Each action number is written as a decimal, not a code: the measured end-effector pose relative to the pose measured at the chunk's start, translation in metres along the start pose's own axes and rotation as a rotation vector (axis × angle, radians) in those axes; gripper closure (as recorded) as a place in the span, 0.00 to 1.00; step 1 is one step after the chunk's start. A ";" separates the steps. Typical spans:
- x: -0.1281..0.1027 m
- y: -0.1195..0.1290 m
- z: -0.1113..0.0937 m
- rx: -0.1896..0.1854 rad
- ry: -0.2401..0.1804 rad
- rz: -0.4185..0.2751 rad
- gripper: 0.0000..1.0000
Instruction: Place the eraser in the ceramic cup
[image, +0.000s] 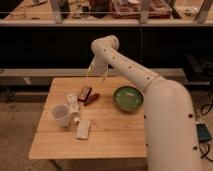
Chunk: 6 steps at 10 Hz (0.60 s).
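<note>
1. the gripper (97, 75) hangs over the far edge of the wooden worktop (111, 136), pointing down. it is behind the eraser and apart from it. i cannot tell if the gripper is open or closed.
2. the white arm (150, 87) comes in from the right side, rises to a bend at the top, and then goes down to the gripper.
3. the eraser (84, 93) lies flat on the worktop, in the far left part, and it is outside of both containers. a slim reddish-brown stick (93, 99) lies just beside it on the right, almost parallel to it.
4. the ceramic cup (61, 114) stands upright near the left edge of the worktop, in front and to the left of the eraser. its mouth is open to the top and the inside looks pale like its wall.
5. a small white object with dark marks (73, 103) is between the cup and the eraser, close to the cup rim.
6. the green bowl (128, 98) sits to the right of the eraser, partly at the edge of the arm. inside it there are some pale patches; i cannot tell if this is content or only light.
7. a pale flat slab (83, 128) lies in front of the cup, toward the right of it, not touching it.
</note>
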 end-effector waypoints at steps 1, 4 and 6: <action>0.006 -0.006 0.009 -0.016 -0.004 -0.007 0.35; 0.015 -0.032 0.039 -0.063 -0.017 -0.049 0.35; 0.009 -0.045 0.060 -0.097 -0.029 -0.086 0.35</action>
